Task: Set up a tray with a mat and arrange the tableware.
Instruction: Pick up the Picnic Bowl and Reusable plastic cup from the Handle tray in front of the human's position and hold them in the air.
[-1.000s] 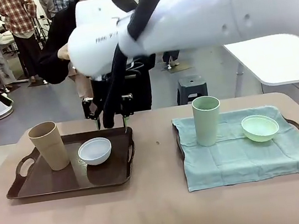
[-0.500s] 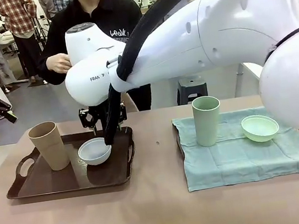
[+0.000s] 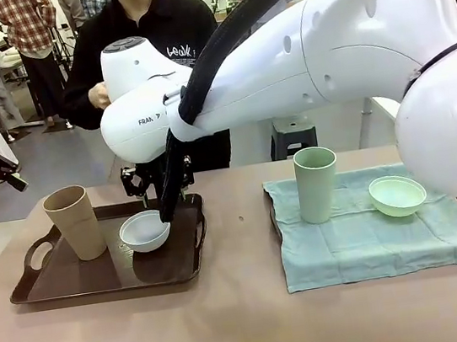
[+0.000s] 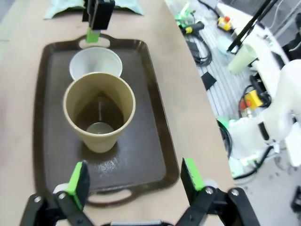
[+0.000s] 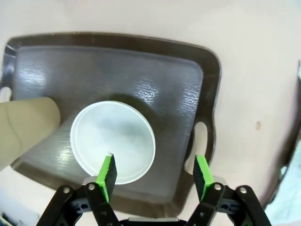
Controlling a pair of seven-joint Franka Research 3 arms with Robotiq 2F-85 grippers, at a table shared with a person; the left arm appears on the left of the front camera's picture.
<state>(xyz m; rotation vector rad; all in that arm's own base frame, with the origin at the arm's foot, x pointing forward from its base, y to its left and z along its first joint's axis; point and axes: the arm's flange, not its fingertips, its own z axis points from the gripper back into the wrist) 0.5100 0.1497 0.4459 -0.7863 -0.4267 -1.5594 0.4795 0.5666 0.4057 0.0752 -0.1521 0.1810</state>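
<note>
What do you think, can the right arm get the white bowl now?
Probably yes: the right gripper, fingers open, hangs over the rim of the white bowl with nothing between; the tan cup stands off to one side.

Tan cup (image 3: 74,222) upright at left end of dark brown tray (image 3: 100,287). White bowl (image 3: 144,231) upright beside it, toward tray's right end. Tray on left half of tabletop (image 3: 250,321). Pale green cup (image 3: 317,184) and pale green bowl (image 3: 397,195) upright, apart, near far edge of rumpled teal mat (image 3: 375,244), right half.
</note>
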